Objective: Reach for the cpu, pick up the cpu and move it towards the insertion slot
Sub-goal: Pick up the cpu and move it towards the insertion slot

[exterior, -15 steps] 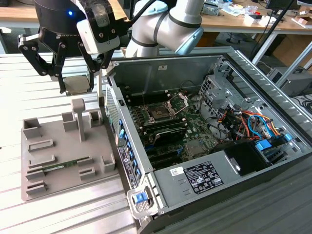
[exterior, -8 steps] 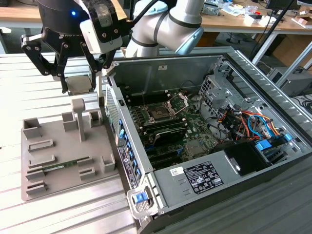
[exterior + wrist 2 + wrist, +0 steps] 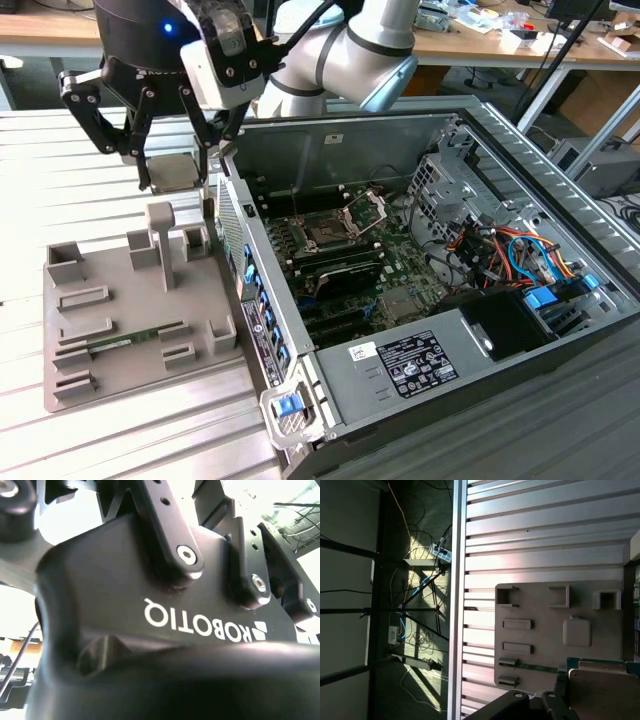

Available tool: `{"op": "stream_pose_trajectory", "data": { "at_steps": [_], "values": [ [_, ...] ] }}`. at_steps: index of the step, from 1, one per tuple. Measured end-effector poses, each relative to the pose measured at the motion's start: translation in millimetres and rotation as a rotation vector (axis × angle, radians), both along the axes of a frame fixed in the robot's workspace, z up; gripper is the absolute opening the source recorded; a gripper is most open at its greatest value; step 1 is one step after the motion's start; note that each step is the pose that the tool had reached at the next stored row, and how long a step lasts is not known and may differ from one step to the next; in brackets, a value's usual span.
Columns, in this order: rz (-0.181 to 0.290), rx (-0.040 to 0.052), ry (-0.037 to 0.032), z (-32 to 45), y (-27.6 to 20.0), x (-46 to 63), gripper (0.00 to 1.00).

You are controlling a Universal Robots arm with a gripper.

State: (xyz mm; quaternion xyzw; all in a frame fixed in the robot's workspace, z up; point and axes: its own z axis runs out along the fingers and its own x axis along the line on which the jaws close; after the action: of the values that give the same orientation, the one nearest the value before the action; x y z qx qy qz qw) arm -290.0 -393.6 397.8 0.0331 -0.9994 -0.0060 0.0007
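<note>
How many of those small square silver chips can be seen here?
1: the cpu, held in the pincer above the grey tray, at the exterior view's left. More may hide inside the case.

- The exterior view looks obliquely down from high on the table (image 3: 60, 190), at middle distance. The tray (image 3: 130, 300) lies at the exterior view's left, the open case (image 3: 330, 150) takes the middle and right, and the arm (image 3: 350, 50) enters from the far side.
- The first wrist view looks straight down on the table (image 3: 545, 540) and tray (image 3: 540, 605) from well above, and also past the table edge to the floor (image 3: 415, 605).
- The second wrist view sits very near the gripper housing (image 3: 125, 595) and faces along it toward a bright background.
- The exterior view and first wrist view share the table, the tray and the cpu (image 3: 178, 170) held in the gripper (image 3: 175, 183); it is the same cpu (image 3: 600, 690).
- The exterior view and second wrist view share the gripper.
</note>
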Motion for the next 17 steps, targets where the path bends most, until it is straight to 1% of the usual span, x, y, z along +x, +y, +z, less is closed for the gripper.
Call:
{"op": "stream_pose_trajectory", "data": {
  "at_steps": [6,12,17],
  "values": [
    [0.0,0.0001,0.0,0.0,0.0,5.3,0.55],
    [0.0,0.0,0.0,0.0,0.0,13.9,0.55],
    [0.0,0.0,0.0,0.0,0.0,18.0,0.55]
  ]
}}
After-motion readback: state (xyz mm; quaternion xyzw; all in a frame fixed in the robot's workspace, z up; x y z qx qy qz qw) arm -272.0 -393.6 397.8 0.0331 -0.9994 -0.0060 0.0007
